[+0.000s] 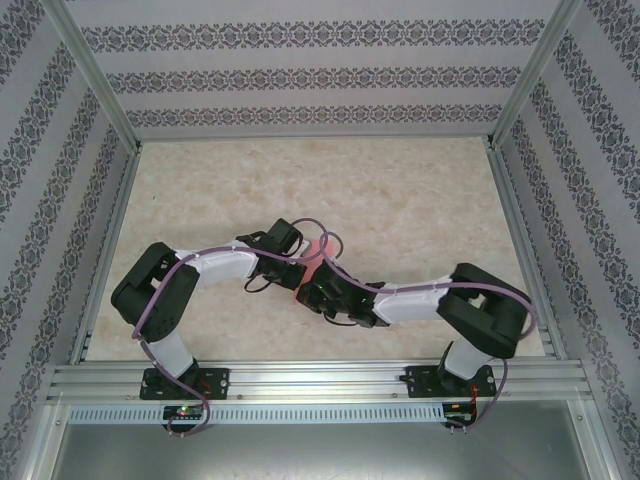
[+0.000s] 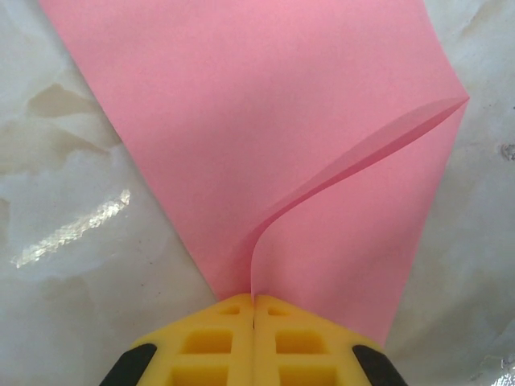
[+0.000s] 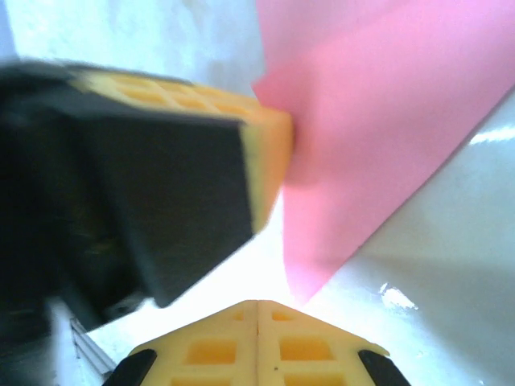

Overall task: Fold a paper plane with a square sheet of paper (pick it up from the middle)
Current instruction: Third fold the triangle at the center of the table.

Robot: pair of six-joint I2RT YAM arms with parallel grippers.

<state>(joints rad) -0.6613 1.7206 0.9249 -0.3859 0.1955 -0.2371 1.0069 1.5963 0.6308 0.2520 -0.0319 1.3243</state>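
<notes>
Main worry here: the square sheet of paper is thin, and the left end effector is pinched tight on its near edge at the bottom centre of the left wrist frame. A loose flap curls up toward the upper right. One sideways tug and I'd guess it tears or creases in the wrong spot.

The right end effector is closed too, at the bottom centre of its own frame. The sheet's corner sits just beside its tips, and I can't tell if it's actually got any paper.

The rest of the sheet looks to lie on the surface, mid-frame in the top view between both arms.
</notes>
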